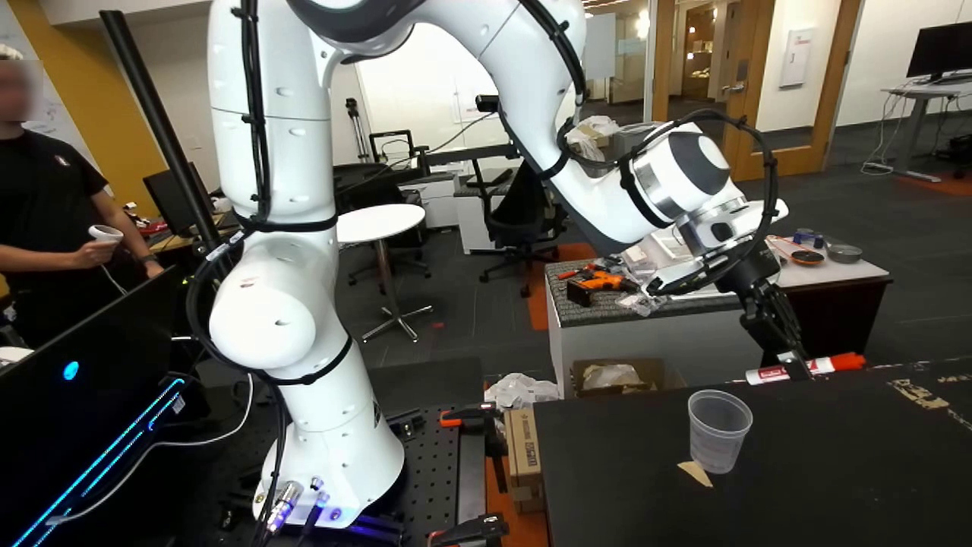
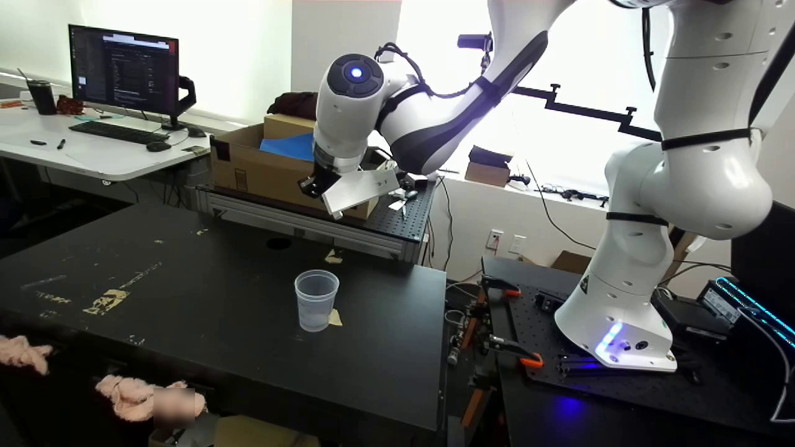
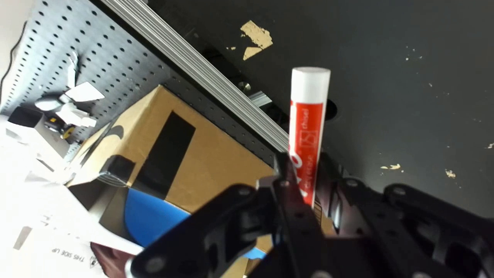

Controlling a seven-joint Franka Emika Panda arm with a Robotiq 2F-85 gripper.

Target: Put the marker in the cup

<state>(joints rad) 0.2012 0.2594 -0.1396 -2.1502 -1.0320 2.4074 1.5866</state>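
Observation:
The translucent whitish cup stands upright on the black table in both exterior views, as the cup (image 1: 717, 434) and the same cup (image 2: 315, 303). It does not show in the wrist view. My gripper (image 1: 796, 366) is shut on the marker (image 1: 773, 374), above the table and beyond the cup in that exterior view. The marker lies roughly level across the fingers, with its orange-red cap end sticking out to one side. In the wrist view the marker (image 3: 308, 116), red and white, stands between the fingertips of the gripper (image 3: 303, 170). In an exterior view the gripper (image 2: 320, 181) is mostly hidden and the marker cannot be made out.
The black table (image 2: 217, 298) bears pieces of tan tape (image 2: 107, 301), one beside the cup. A cardboard box (image 2: 273, 167) stands on a perforated bench behind the table. Orange-tipped clamps (image 2: 518, 354) sit near the robot's base. A white desk (image 2: 112, 143) holds a monitor.

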